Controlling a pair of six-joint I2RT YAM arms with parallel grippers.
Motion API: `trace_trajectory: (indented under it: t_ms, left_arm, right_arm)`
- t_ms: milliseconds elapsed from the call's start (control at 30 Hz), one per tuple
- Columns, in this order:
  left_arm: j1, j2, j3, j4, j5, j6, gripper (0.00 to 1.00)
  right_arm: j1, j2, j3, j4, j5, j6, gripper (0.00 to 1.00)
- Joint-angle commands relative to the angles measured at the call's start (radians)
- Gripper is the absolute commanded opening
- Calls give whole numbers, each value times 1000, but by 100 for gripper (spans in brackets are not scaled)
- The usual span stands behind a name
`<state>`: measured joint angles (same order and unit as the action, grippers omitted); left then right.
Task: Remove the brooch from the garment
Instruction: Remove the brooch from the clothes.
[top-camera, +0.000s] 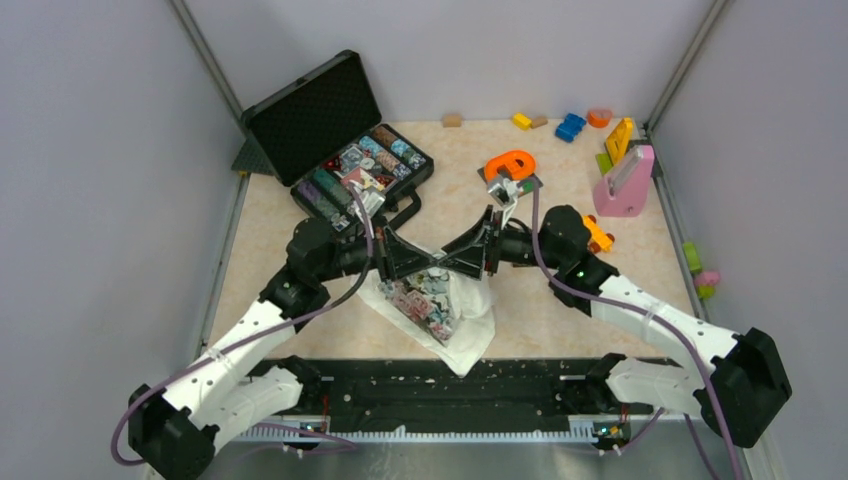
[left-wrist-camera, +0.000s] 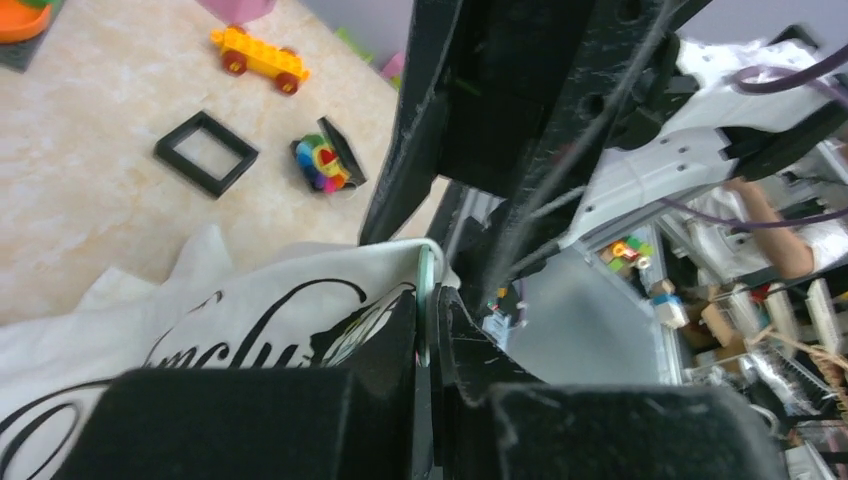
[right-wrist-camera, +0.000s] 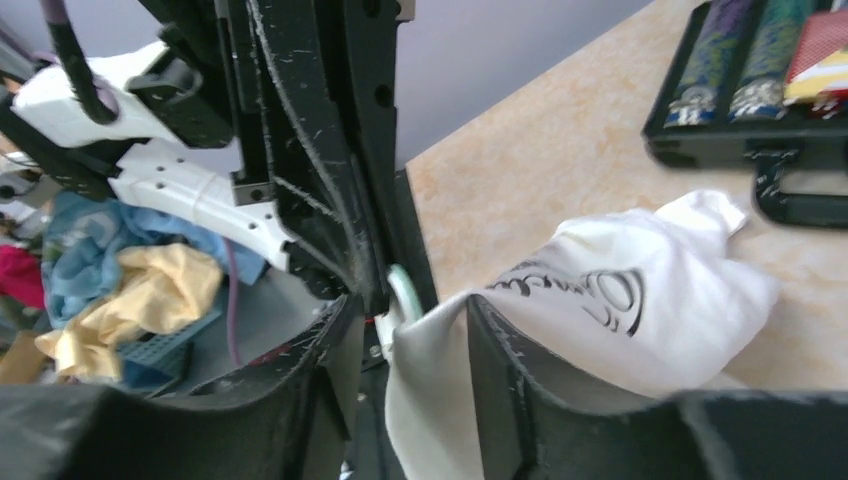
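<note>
Left claw (left-wrist-camera: 428, 310) pinches the soft white garment (left-wrist-camera: 150, 320) flat; right claw (right-wrist-camera: 412, 310) gapes loosely around it.

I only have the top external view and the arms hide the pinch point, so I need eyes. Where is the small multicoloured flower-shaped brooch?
Observer: The left wrist view shows the bead-petalled flower brooch lying on the beige table, apart from the white printed T-shirt, beside a black square frame.
Operator: Is the left gripper holding cloth?
Observer: Yes, it is shut on the shirt's edge.
Operator: And the right gripper?
Observer: Its jaws stand apart, a shirt fold between them.
</note>
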<state>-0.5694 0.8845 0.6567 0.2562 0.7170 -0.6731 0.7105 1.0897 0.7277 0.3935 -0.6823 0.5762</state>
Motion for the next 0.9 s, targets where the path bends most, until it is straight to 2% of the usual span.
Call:
trace_trajectory:
  t_ms: [0,67,200,267,367,533,667,767,867]
  left_arm:
    - [-13,29,175,-415,-109,188,0]
    - [-13,64,282,-630,-229,259,0]
    - [-33,183,505,-1004,-475,343,0]
    - [-76,224,569,-1098,-672,381,0]
    - [-137,259,625,-1133,-963,434,0]
    - [-210,272,613,-980,-1411,595,0]
    - [-242,281,600,-805,-1606,769,0]
    - [-251,220,532,-568,-1578,911,0]
    - [-251,104,403,-301,-1317,1069,0]
  right_arm:
    - [3,-18,21,-4,74,-141,54]
    - [3,-24,-3,-46,117,-227,61]
    - [3,-18,-63,-50,189,-323,64]
    - [3,-3,-85,-18,193,-316,64]
    - [3,16,-92,31,202,-305,64]
    - [3,14,-75,53,252,-317,64]
    - [4,2,-76,95,313,-317,64]
    - [3,-7,-76,123,341,-316,64]
    - [3,-24,-73,146,360,-322,64]
